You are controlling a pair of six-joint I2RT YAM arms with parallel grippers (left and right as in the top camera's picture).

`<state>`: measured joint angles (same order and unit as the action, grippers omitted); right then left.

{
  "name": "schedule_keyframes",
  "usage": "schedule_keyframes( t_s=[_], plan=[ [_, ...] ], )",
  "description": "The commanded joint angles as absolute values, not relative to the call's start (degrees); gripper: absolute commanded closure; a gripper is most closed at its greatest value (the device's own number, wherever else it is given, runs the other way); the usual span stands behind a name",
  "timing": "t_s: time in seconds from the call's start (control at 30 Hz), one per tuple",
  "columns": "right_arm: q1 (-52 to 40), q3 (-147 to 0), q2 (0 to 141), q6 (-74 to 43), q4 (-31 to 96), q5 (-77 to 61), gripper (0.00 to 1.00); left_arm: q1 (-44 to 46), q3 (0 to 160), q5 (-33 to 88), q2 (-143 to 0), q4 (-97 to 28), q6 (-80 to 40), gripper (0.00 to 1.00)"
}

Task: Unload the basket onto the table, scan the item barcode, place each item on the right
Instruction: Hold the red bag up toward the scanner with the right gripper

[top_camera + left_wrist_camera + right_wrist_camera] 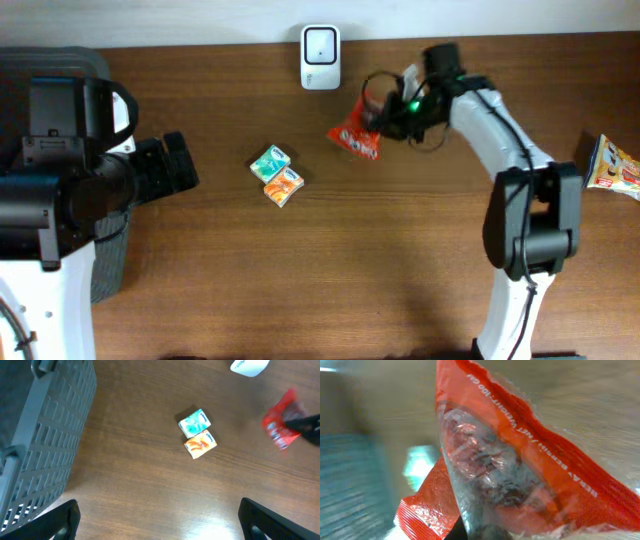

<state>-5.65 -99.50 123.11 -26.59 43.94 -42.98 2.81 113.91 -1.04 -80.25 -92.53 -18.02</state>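
Snack bag (355, 140), glossy red with clear window and white weight print, upper centre, pinched tight by right gripper (388, 118); left gripper (172, 165) spread wide.

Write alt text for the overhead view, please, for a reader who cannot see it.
The right gripper holds a red snack bag beside a white scanner. Two small packets lie on the wooden table, and the left gripper hangs open near a grey basket.
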Motion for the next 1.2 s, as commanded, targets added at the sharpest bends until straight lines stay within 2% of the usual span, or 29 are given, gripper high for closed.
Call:
schedule_keyframes(
  t_s=[0.0,0.2,0.37,0.5,0.7,0.83,0.9,1.0,1.17],
  plan=[
    [-3.8,-102.1,122.8,-34.3,45.7,-68.0,0.96,2.5,114.3,-0.8,-80.2,-92.5,-18.0,0.01],
    [-4.9,-102.1,122.8,-45.6,51.1,-87.7,0.96,2.5,114.3,-0.8,-80.2,-92.5,-18.0,0.01],
    [-6.8,-102.1,122.8,-50.0,56.4,-88.9,0.96,2.5,114.3,-0.8,-80.2,-92.5,-18.0,0.01],
    [-9.3,-102.1,122.8,-46.8,60.4,-89.0,0.96,2.5,114.3,-0.8,-80.2,-92.5,-18.0,0.01],
    [-12.9,-102.1,122.5,-35.0,74.8,-88.9,0.96,2.5,114.3,-0.8,-80.2,-92.5,-18.0,0.01],
    [-13.0,-102.1,122.5,-33.1,73.8,-88.9,0.96,2.5,114.3,-0.8,-80.2,-92.5,-18.0,0.01],
    [-13.0,-102.1,122.5,-33.0,70.2,-88.9,0.96,2.5,114.3,-0.8,-80.2,-92.5,-18.0,0.01],
    [-13.1,-102.1,122.5,-33.2,58.5,-86.4,0.96,2.5,114.3,-0.8,-80.2,-92.5,-18.0,0.01],
    [-13.0,-102.1,122.5,-48.8,30.9,-65.6,0.96,2.5,114.3,-0.8,-80.2,-92.5,-18.0,0.01]
  ],
)
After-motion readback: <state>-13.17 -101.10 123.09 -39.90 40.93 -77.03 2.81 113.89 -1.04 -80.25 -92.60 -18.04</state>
